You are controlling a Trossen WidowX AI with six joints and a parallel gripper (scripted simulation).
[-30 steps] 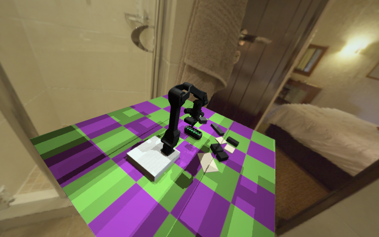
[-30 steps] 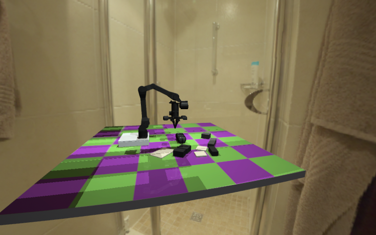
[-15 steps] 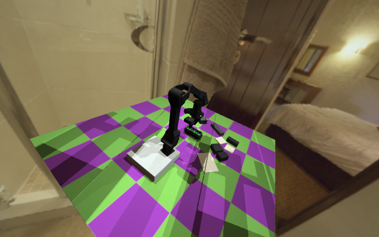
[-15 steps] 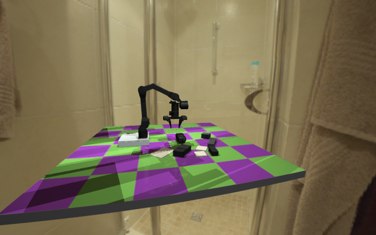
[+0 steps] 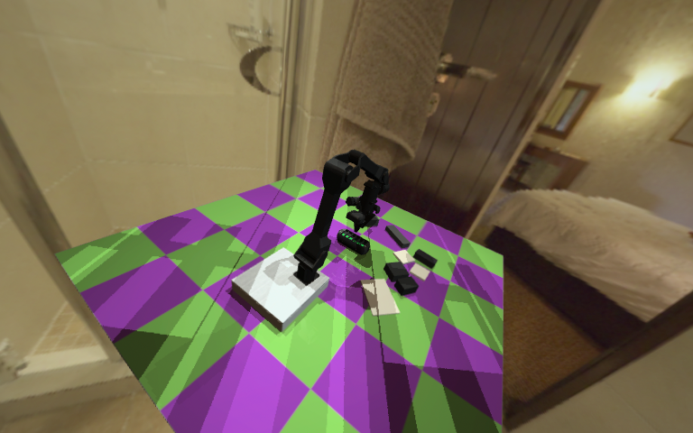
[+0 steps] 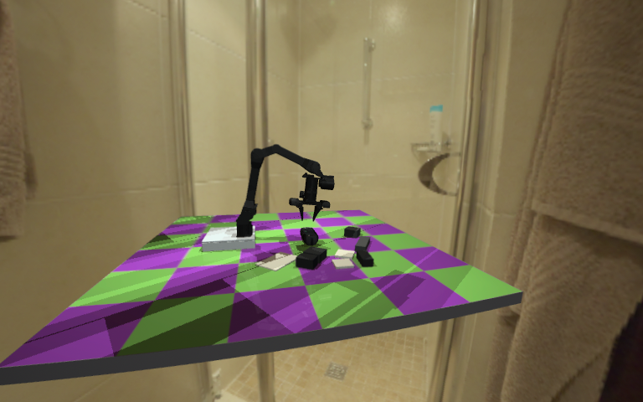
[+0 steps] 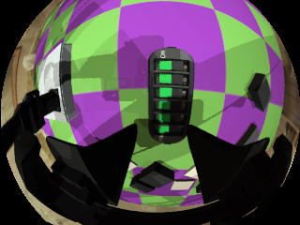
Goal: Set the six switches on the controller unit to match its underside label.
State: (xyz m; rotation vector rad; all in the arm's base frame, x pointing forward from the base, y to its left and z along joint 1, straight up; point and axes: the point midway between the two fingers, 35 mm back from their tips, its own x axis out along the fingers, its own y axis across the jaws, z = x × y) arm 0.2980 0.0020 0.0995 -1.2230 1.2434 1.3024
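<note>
The dark grey controller unit sits with its switch side up. Its underside label is hidden. In the wrist view, green shows at the left part of all six switches: bright on the upper three, dim and shadowed on the fourth and fifth, a smaller bright patch on the sixth. I cannot tell surely which ends are pressed. My gripper is open and empty, above the unit and apart from it. In the wrist view, its fingertips flank the unit's lower end.
Two dark blocks lie together. A long dark bar and a shorter block lie beyond the unit. A large pale card and two small ones lie nearby. The white arm base is on the other side.
</note>
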